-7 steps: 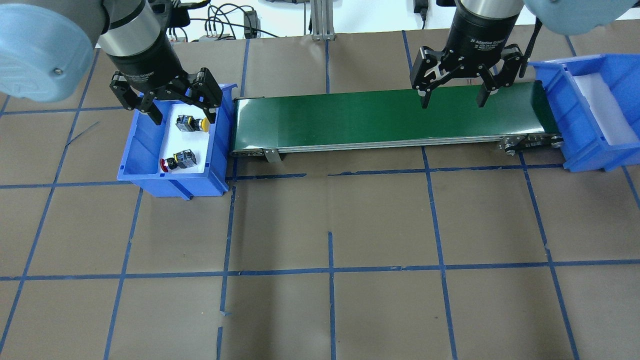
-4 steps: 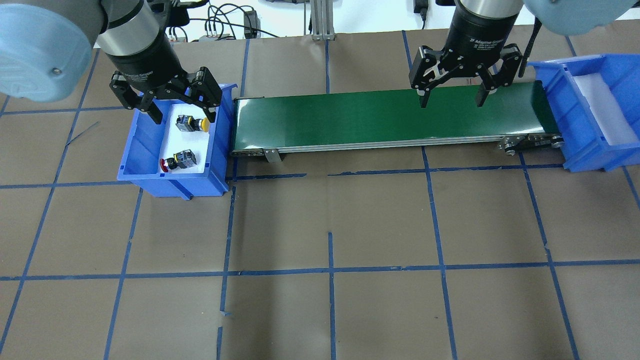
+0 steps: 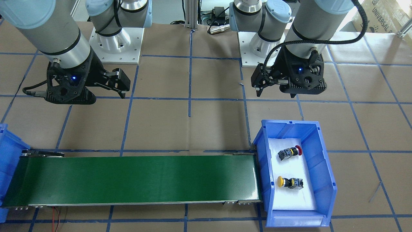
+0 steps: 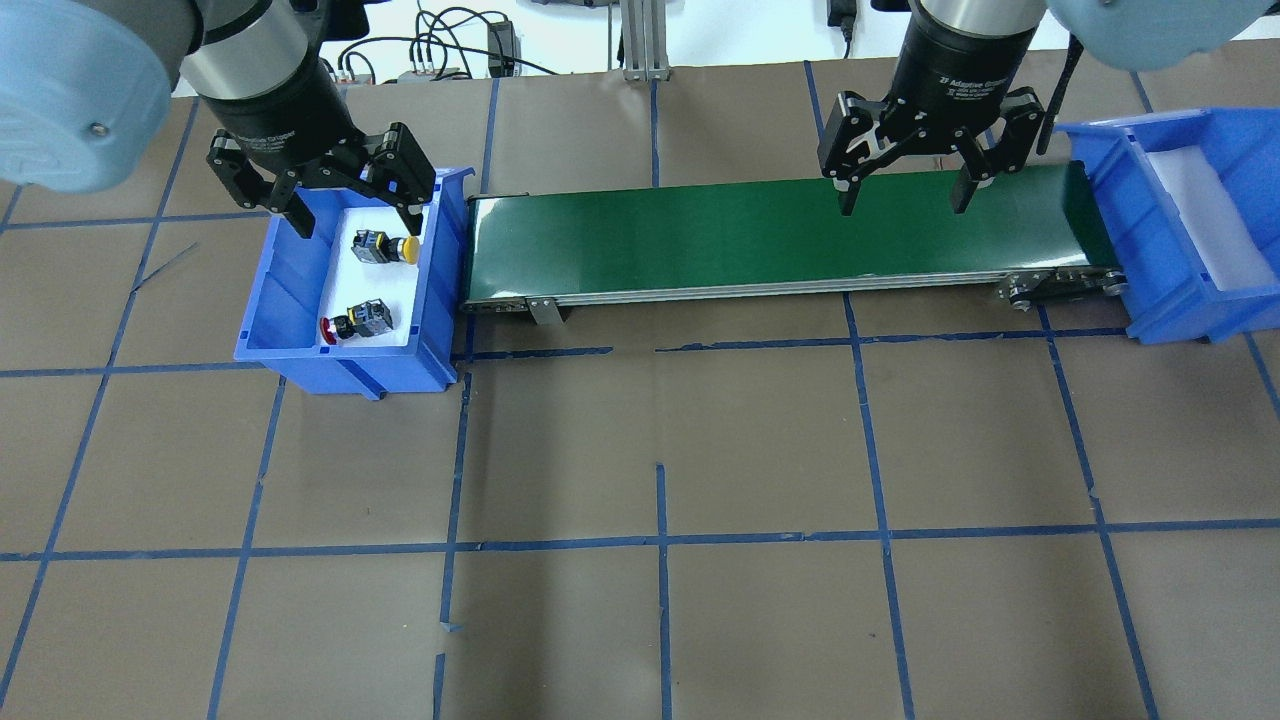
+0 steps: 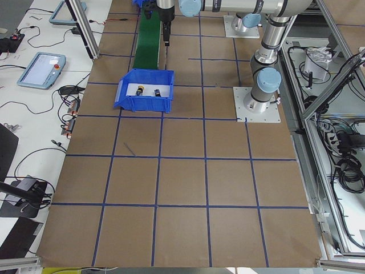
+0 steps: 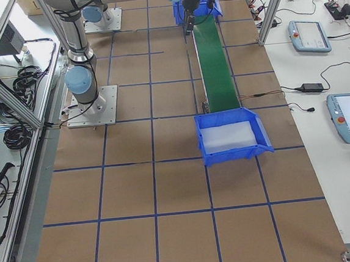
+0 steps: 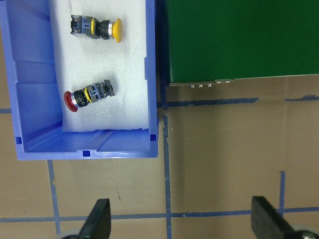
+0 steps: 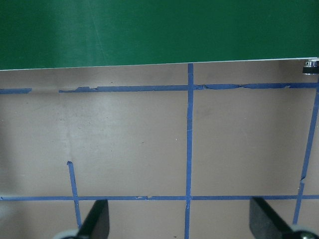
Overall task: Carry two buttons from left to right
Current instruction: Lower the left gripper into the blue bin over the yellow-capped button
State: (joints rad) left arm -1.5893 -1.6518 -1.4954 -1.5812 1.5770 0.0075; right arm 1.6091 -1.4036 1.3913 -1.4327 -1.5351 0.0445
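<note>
bright, even light from above fills every view. the brown table [image 4: 760, 450] shows only soft, faint shadows, darkest low in the overhead view. the white padding [image 3: 291, 193] in the bin [image 3: 317, 167] is nearly blown out, and the green belt [image 3: 135, 180] carries a dull sheen. in both wrist views the fingertips [image 7: 98, 219] at the bottom edge are blurred. the pale arm joint [image 4: 70, 90] in the overhead corner is soft too. far detail in the side views is tiny.

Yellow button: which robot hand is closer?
Left. The left gripper hangs open short of the bin holding the yellow button; the right gripper is far away along the belt.
</note>
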